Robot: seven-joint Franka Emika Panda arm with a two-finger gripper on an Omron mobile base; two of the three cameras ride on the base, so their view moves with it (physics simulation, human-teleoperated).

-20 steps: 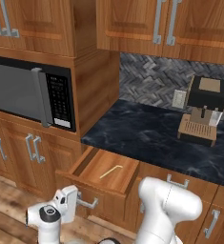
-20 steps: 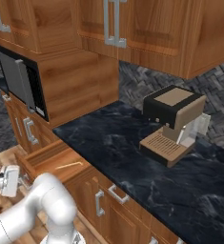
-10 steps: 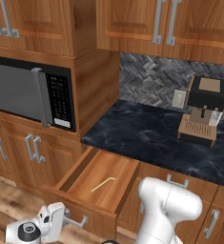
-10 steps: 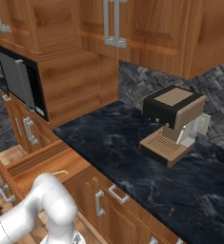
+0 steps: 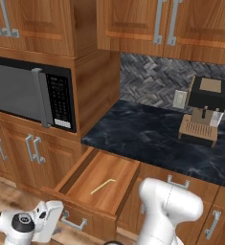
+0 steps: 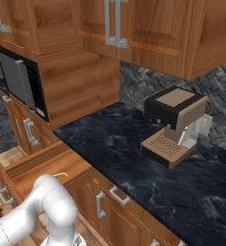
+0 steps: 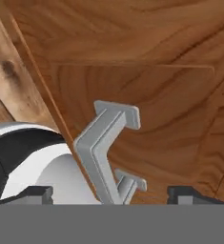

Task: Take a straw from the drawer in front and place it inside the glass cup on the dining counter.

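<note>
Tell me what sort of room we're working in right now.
A home kitchen, by the look of it: a built-in microwave among wooden cabinets, a coffee machine on a dark marble counter, and an open drawer with a straw inside.

You see a glossy white arm (image 5: 169,210) at the lower right of the left base view, made of thick rounded segments with a smooth bulging joint. At the lower left of that frame, the hand (image 5: 30,225) is a white blocky housing with a round dark grey cap and a small pale ring on it. In the right base view, the same white rounded link (image 6: 47,206) curves along the lower left.
</note>
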